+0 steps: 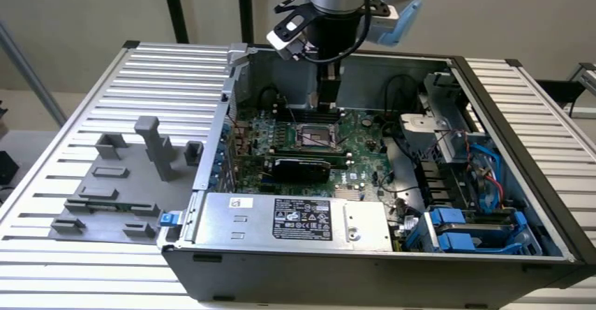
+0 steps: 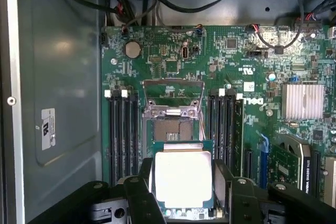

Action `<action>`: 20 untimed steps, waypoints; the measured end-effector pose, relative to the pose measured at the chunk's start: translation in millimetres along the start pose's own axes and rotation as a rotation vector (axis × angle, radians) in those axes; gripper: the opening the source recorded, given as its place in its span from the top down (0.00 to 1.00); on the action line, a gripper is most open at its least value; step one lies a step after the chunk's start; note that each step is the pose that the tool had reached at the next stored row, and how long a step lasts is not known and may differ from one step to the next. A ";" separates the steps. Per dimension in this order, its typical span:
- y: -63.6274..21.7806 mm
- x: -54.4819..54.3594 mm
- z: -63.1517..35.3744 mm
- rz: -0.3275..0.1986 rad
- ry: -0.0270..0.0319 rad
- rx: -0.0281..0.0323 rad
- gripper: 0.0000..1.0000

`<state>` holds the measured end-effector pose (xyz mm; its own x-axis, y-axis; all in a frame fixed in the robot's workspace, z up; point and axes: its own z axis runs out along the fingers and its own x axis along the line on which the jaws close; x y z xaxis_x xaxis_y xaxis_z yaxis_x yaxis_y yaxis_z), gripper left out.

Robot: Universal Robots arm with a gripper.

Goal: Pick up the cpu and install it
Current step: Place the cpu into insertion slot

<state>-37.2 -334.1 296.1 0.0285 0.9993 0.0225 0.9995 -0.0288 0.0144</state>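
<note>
In the wrist view the cpu [image 2: 182, 178], a thin square chip with a pale silver top, sits between my black fingers [image 2: 143, 184], gripped on two opposite edges. My gripper [image 2: 182, 187] is shut on it. The open motherboard socket [image 2: 171, 124], its metal frame lifted, lies just beyond the chip on the green board. In the exterior view my gripper [image 1: 326, 102] hangs inside the open computer case, slightly behind and above the socket [image 1: 319, 137]. I cannot tell how high the chip is above the board.
Memory slots [image 2: 123, 129] flank the socket on both sides. A finned heatsink [image 2: 303, 100] and an expansion card [image 1: 300, 163] stand on the board. A power supply [image 1: 298, 219] and blue drive bays [image 1: 470, 230] fill the case front. Grey fixture blocks [image 1: 121, 184] lie at the exterior view's left.
</note>
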 end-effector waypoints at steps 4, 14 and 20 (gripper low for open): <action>-0.1 -0.3 6.1 0.000 0.0012 0.0012 0.45; 0.2 -4.5 21.5 0.000 0.0161 0.0016 0.45; 0.3 -6.2 30.2 0.001 0.0283 0.0019 0.45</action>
<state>-36.6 -339.6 265.8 0.0287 0.9983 0.0508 0.9995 -0.0293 0.0124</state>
